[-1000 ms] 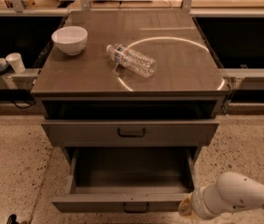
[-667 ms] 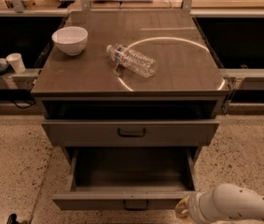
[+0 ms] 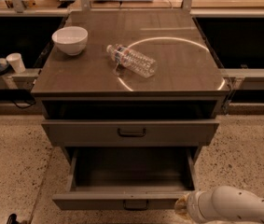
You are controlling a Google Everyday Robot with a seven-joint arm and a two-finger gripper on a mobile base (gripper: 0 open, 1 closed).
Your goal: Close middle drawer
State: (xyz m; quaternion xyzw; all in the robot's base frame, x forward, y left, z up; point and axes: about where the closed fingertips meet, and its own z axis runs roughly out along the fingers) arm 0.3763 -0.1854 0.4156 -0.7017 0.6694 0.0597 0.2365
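We see the matt grey metal middle drawer (image 3: 99, 201), a glossy brown surface (image 3: 183, 66), a clear plastic bottle (image 3: 132, 60), and the smooth pale gripper (image 3: 182, 207) at the drawer's front right corner.

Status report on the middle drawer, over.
Gripper low at right end of middle drawer front. Drawer pulled far out, not yet closed. Bottle and bowl on cabinet top, out of its path.

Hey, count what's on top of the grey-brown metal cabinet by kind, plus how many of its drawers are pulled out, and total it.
Round white bowl: 1
Clear plastic bottle, lying on its side: 1
Pulled-out drawers: 2 (top drawer slightly, middle drawer far)
Total: 4
The gripper is low right, by the middle drawer's front.
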